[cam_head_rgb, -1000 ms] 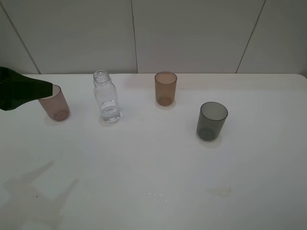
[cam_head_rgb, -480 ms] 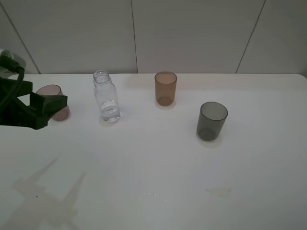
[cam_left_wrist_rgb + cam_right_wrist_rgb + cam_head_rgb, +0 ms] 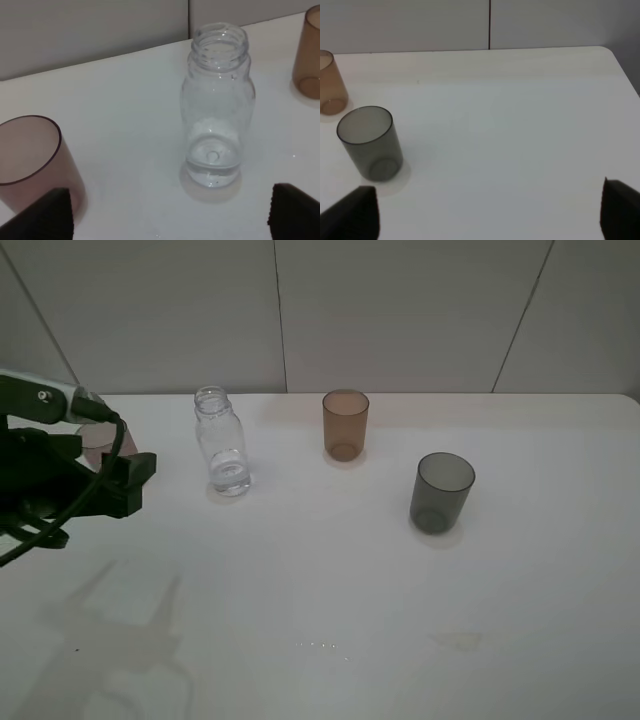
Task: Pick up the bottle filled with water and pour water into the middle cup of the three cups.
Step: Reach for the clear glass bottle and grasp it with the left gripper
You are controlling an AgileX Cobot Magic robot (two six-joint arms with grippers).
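Observation:
The clear capless bottle (image 3: 222,443) stands upright with a little water in its base; it also shows in the left wrist view (image 3: 217,115). The amber middle cup (image 3: 345,424) stands to its right, also in the wrist views (image 3: 309,55) (image 3: 330,85). The pinkish-brown cup (image 3: 95,440) is partly hidden behind my left arm; the left wrist view shows only part of it. The dark grey cup (image 3: 441,492) (image 3: 370,142) stands at the front right. My left gripper (image 3: 135,483) (image 3: 170,217) is open and empty, left of the bottle. My right gripper (image 3: 485,215) is open and empty.
The white table (image 3: 330,580) meets a tiled wall (image 3: 400,310) at the back. A faint wet patch (image 3: 455,641) lies near the front. The table's right rear corner (image 3: 605,50) shows in the right wrist view.
My left arm has come in from the left edge toward the bottle and now covers part of the pinkish-brown cup. The bottle and cups have not moved.

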